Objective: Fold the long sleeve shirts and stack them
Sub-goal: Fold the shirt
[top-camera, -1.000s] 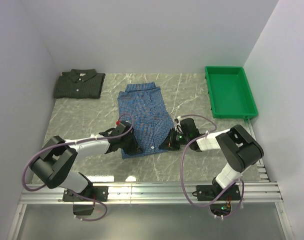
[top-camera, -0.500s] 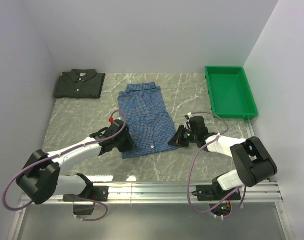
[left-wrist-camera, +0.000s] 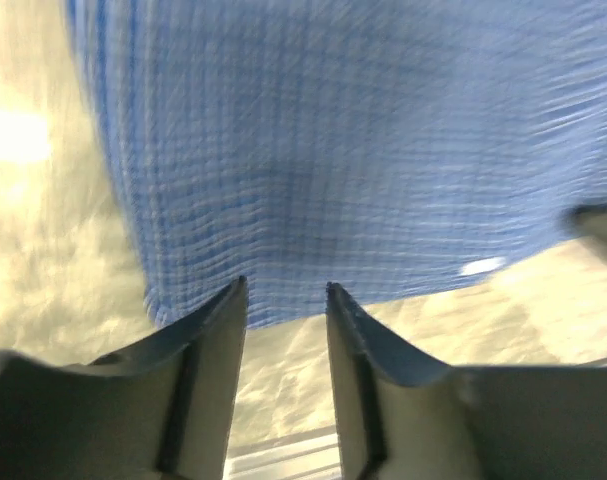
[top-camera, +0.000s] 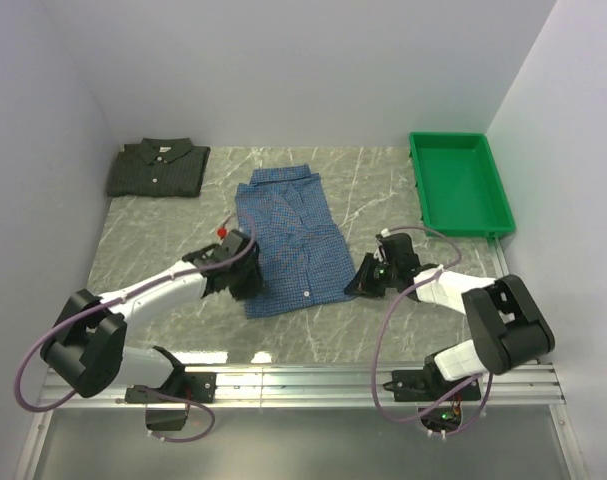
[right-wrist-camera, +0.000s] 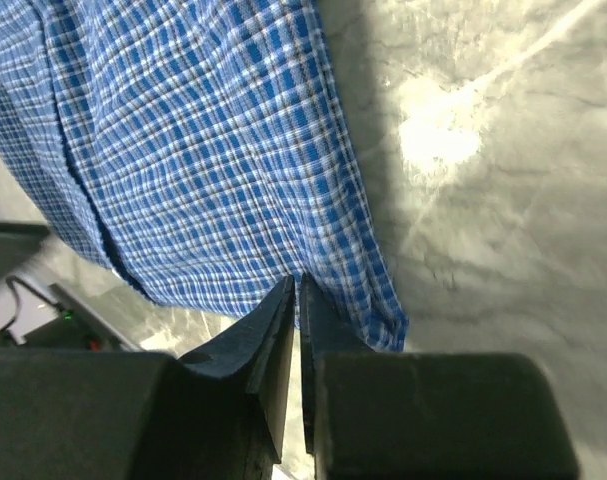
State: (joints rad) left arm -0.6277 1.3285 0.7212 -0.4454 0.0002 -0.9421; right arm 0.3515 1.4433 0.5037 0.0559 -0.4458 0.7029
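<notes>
A: Status on blue shirt (top-camera: pixel 288 235)?
B: On desk (top-camera: pixel 153 250) centre; right end effector (right-wrist-camera: pixel 296 280) pinches its 5 o'clock hem, left end effector (left-wrist-camera: pixel 286 288) spread at 7 o'clock. Grip both corners level before folding toward 12

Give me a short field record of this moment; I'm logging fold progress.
blue shirt: lies mid-table, collar away from the arms, narrow shape
dark shirt: folded, far left corner
stack: not yet made; the shirts lie apart
left gripper: open, at the blue shirt's near left corner
right gripper: jaws almost together at the near right hem; grip unclear
tray: green, far right
table: grey marble pattern
</notes>
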